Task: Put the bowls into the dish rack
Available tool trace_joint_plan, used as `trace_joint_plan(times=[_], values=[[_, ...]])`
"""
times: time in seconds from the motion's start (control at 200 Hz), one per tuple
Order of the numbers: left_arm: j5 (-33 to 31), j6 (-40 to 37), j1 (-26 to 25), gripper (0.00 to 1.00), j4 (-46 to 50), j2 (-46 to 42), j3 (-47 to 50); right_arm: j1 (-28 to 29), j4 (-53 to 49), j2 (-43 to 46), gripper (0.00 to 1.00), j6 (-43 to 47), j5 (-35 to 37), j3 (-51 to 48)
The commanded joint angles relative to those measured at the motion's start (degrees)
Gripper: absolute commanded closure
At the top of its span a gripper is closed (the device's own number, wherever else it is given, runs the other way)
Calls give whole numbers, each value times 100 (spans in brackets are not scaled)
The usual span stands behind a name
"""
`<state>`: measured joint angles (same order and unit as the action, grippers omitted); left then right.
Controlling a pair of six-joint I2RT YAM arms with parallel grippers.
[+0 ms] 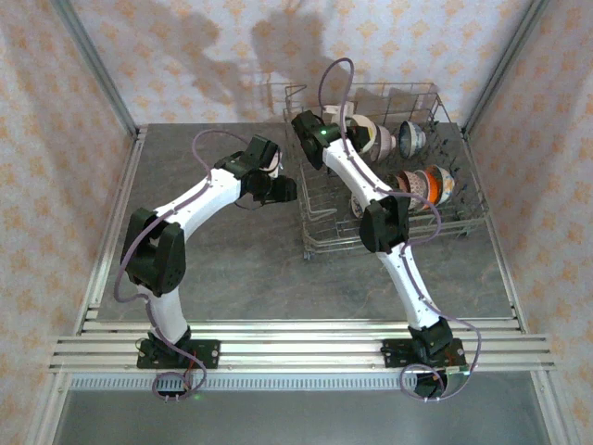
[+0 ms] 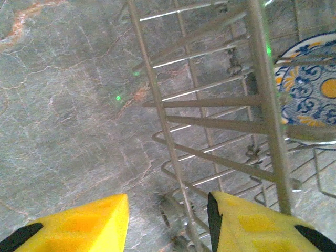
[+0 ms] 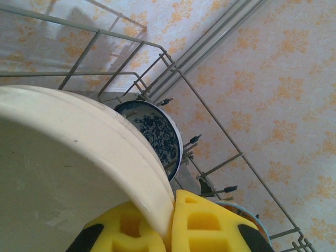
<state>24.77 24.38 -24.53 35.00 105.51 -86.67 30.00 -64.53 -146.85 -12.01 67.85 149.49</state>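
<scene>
Pick-up step of bowl loading; the right end effector [image 3: 169,214] pinches the rim of a plain white bowl [image 3: 79,157] between its yellow pads [image 3: 205,220], inside the dish rack [image 1: 324,224], which stands at the upper right of the table [image 1: 250,269] in the overhead view; whether the bowl already rests on tines is hidden. Just behind it, at the centre of the right wrist view, a blue-and-white bowl [image 3: 155,131] stands on edge. The left end effector [image 2: 168,210] is part open and holds nothing; it sits at the rack's left side with a lower wire between its pads; contact cannot be told. Next move, as judged: keep the pads shut and lift the white bowl clear without knocking the neighbour. Count, overhead: one rack; two end effectors; about seven bowls, all in the rack; the patterned cluster [image 1: 426,183] at right is too tight to separate surely.
</scene>
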Motion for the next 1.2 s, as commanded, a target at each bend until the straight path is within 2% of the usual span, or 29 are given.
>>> trace_joint_plan(times=[0.0,0.325,0.691,0.776,0.936,1.191], values=[[60,-559,-203,56,399,212,-251,70,-473,674,100,-489,134,212],[473,-860,-525,57,451,181,-104,-54,-1059,964,100,-846,74,160],[958,-944,-947,58,473,209,-121,-299,-1715,764,100,-1464,51,132],[888,-918,-974,57,421,136,-51,-330,-1728,681,100,-1551,34,130],[369,-953,-923,58,254,-301,203,-387,-1592,545,100,-1646,59,126],[231,-791,-482,58,-311,-1079,461,-392,-1133,351,100,-1634,-72,151]])
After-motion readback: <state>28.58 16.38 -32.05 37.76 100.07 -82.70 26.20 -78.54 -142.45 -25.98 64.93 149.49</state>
